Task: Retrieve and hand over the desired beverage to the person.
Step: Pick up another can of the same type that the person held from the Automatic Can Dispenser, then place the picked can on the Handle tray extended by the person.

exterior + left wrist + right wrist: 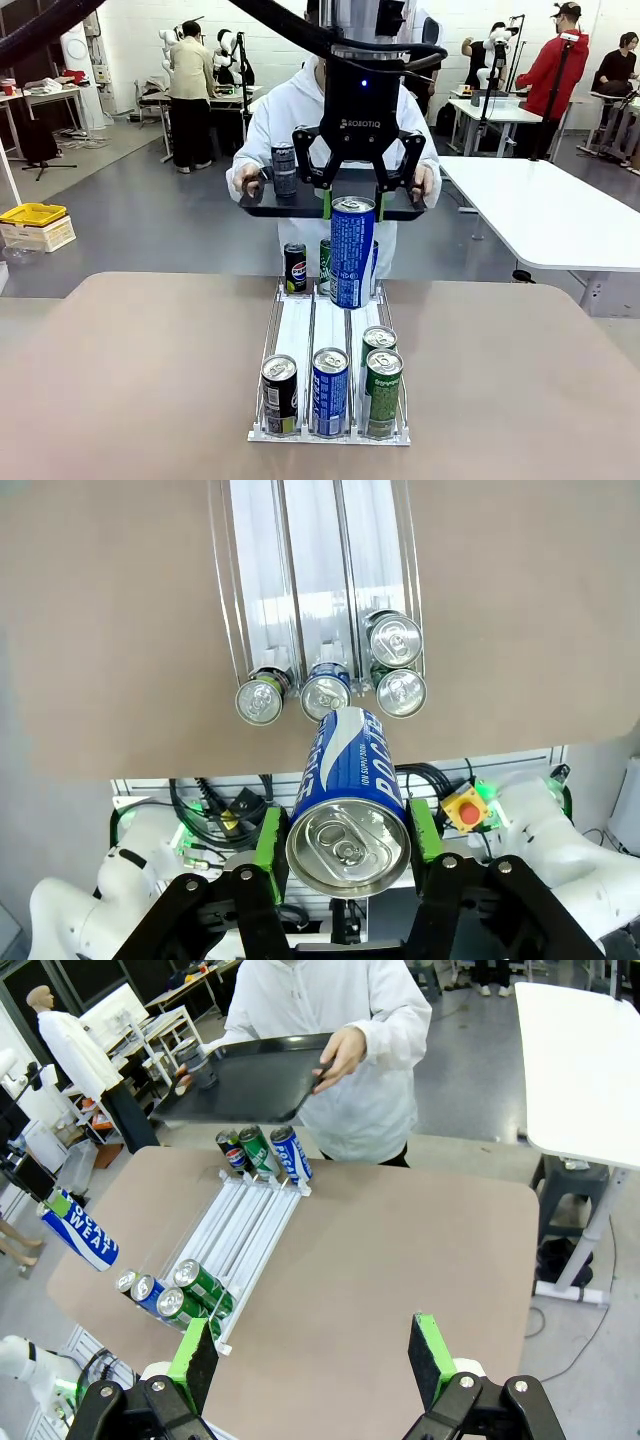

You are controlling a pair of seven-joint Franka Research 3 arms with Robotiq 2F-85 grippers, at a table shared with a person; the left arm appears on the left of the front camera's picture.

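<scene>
My left gripper (353,207) is shut on a tall blue and white beverage can (352,252), holding it upright in the air above the near end of the can rack (330,437). In the left wrist view the can (348,810) sits between the green pads (268,840). Beyond it the person (290,115) in a white hooded jacket holds a black tray (270,205) in both hands, with a dark can (284,170) standing on it. My right gripper (312,1355) is open and empty, high over the table's near right side.
The rack holds a black can (279,393), a blue can (330,390) and two green cans (382,390) at its near end, and a Pepsi can, a green can and a blue can at its far end. A white table (560,215) stands to the right.
</scene>
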